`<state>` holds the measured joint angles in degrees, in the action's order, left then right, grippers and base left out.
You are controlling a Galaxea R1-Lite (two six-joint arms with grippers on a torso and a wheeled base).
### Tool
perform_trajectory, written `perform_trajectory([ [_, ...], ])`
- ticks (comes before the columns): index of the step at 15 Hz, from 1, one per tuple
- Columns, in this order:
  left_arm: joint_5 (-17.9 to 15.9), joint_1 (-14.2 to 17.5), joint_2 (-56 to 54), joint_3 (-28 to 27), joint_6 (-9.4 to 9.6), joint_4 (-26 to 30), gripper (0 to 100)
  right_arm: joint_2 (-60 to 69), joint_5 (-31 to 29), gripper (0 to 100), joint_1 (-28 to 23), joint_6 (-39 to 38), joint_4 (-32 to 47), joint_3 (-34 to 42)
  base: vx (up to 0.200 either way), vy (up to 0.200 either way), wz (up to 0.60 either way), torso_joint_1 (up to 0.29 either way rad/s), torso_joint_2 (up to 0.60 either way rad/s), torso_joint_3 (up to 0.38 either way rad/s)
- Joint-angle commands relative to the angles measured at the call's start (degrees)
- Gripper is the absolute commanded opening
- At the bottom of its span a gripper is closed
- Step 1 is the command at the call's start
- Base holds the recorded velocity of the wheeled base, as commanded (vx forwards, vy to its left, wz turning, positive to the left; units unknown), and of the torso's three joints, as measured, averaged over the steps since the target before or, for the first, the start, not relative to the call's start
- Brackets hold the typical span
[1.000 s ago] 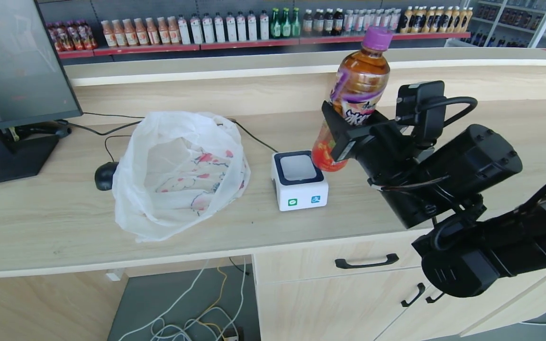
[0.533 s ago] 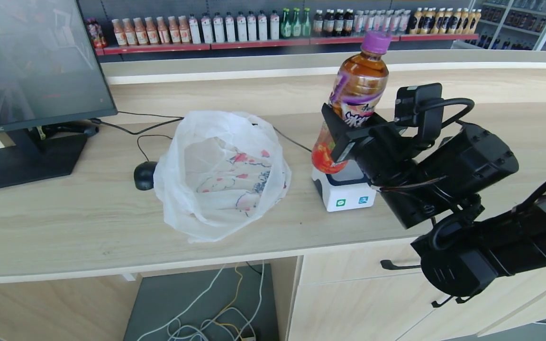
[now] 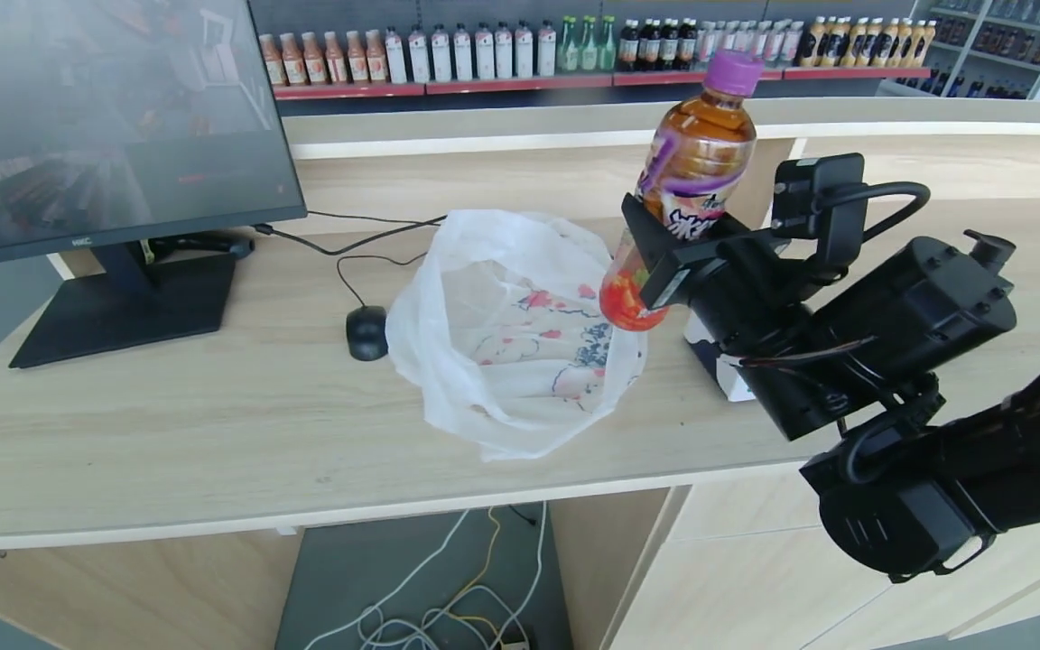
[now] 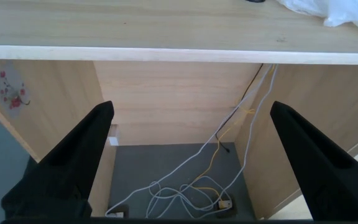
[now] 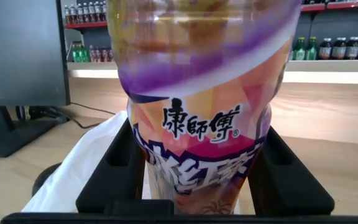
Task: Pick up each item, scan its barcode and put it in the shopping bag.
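While right gripper point(image 3: 664, 253) pinches one bottle point(image 3: 696, 153) — one bag point(image 3: 502, 343) beside; left gripper point(image 4: 191, 111) spread.

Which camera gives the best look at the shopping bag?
The head view: the whole shopping bag sits open on the counter. The right wrist view catches a white edge beyond the bottle; the left wrist view, just a corner.
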<state>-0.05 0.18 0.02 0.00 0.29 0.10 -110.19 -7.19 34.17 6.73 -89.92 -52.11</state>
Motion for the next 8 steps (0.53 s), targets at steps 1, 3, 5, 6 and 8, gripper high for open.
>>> perform_trajectory([
  [1, -0.04, -0.01, -0.02, 0.0, -0.03, -0.01, 100, 0.42, -0.01, 0, 0.11, 0.04, -0.08, 0.17, 0.0, 0.0, 0.0, 0.0, 0.0, 0.0],
  [3, 0.05, -0.01, -0.02, 0.0, -0.03, -0.01, 100, -0.2, 0.07, 0, 0.9, 0.04, -0.08, 0.08, 0.0, 0.0, 0.0, 0.0, 0.0, 0.0],
  [5, -0.04, -0.01, -0.02, 0.0, -0.03, -0.01, 100, -0.82, -0.01, 0, 3.45, 0.13, -0.08, 0.17, 0.0, 0.0, 0.0, 0.0, 0.0, 0.0],
  [6, -0.04, -0.01, -0.02, 0.0, -0.03, -0.01, 100, -0.73, -0.1, 0, 6.0, 0.3, -0.08, 0.79, 0.0, 0.0, 0.0, 0.0, 0.0, 0.0],
  [8, -0.04, -0.01, -0.02, 0.0, 0.06, -0.01, 100, -0.73, -0.45, 0, 11.97, 0.92, -0.08, 3.16, 0.0, 0.0, 0.0, 0.0, 0.0, 0.0],
])
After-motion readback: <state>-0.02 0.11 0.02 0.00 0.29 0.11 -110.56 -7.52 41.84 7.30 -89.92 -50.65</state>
